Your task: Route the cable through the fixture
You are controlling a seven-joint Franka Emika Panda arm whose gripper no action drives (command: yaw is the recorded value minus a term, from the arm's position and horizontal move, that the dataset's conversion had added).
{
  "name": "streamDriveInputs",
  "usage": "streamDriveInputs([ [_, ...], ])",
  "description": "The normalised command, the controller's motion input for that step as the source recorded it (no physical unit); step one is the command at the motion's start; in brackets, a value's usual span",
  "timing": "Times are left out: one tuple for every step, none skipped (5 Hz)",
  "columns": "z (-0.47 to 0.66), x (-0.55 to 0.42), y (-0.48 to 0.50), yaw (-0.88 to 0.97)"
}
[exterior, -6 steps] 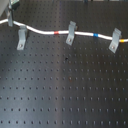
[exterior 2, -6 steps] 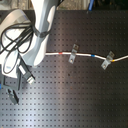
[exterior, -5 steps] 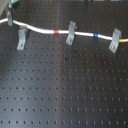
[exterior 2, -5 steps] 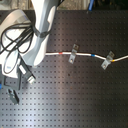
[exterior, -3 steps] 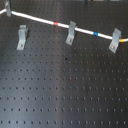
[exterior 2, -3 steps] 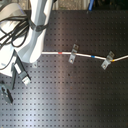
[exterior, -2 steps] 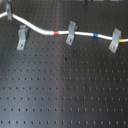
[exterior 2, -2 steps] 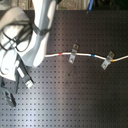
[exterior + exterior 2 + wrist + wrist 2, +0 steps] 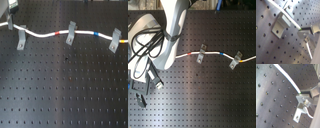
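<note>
White and thin, the flexible cable with red and blue bands (image 9: 47, 36) ran along the far part of the black perforated metal desk (image 9: 65, 95) in the first exterior view. It already sat in the grey angled clip at the middle (image 9: 71, 33) and the grey clip by the yellow-marked end (image 9: 115, 40), so those two looked routed. The third grey clip (image 9: 21, 38), toward the first exterior view's left, was the one left to do: there the cable crossed just at its top, and whether it lay in the slot could not be told.

In both wrist views the gripper (image 9: 300, 96) had its jaws clamped on the cable partway along, which left the line slack but aimed. In the first wrist view the cable (image 9: 283, 12) passed over the metal bracket (image 9: 281, 23), presumably so it could be lowered into the slot. In the second exterior view the white arm (image 9: 170, 30) hid that clip, its black hoses (image 9: 145, 47) hanging alongside.
</note>
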Motion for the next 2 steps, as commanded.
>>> streamDriveInputs([
  [0.58,0.024,0.112,0.00],
  [0.04,0.001,0.000,0.00],
])
